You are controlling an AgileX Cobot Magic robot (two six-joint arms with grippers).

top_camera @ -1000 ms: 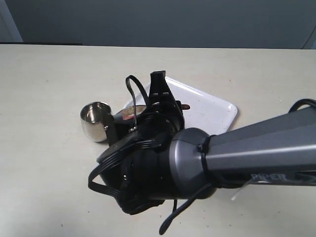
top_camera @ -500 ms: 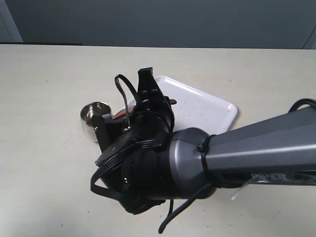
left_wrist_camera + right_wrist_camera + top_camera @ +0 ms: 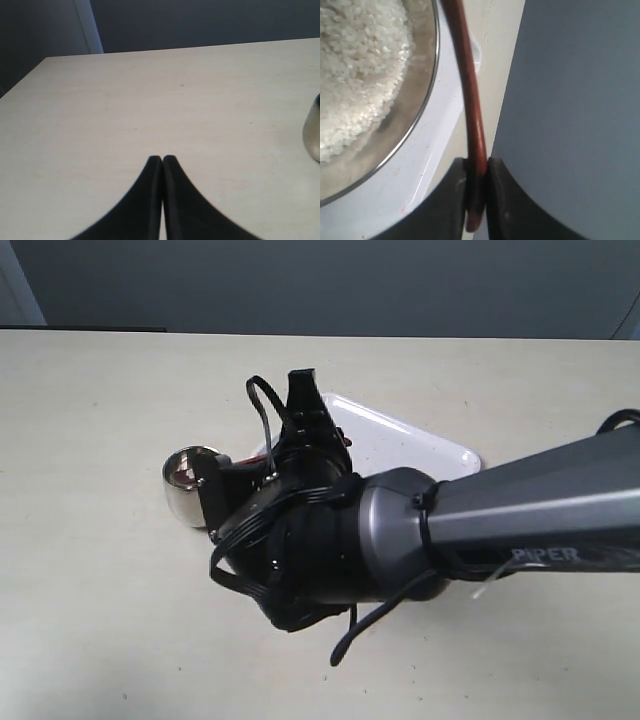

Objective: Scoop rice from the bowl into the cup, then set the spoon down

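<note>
My right gripper (image 3: 476, 162) is shut on the thin handle of the reddish-brown spoon (image 3: 470, 100). Beside the handle in the right wrist view is the steel bowl (image 3: 422, 95), holding white rice (image 3: 355, 70). In the exterior view the right arm hides the bowl. The small steel cup (image 3: 185, 502) stands left of the arm, and a reddish bit of the spoon (image 3: 183, 476) shows at its mouth. My left gripper (image 3: 162, 160) is shut with nothing in it, low over bare table. The cup (image 3: 312, 131) shows at the edge of the left wrist view.
A white rectangular tray (image 3: 425, 445) lies under the bowl and behind the right arm; its surface (image 3: 415, 180) also shows beneath the bowl's rim. The beige table (image 3: 90, 410) stretches out to the left and front.
The right arm has swung left and the spoon has travelled from over the tray to the cup's mouth. The cup has stayed in place.
</note>
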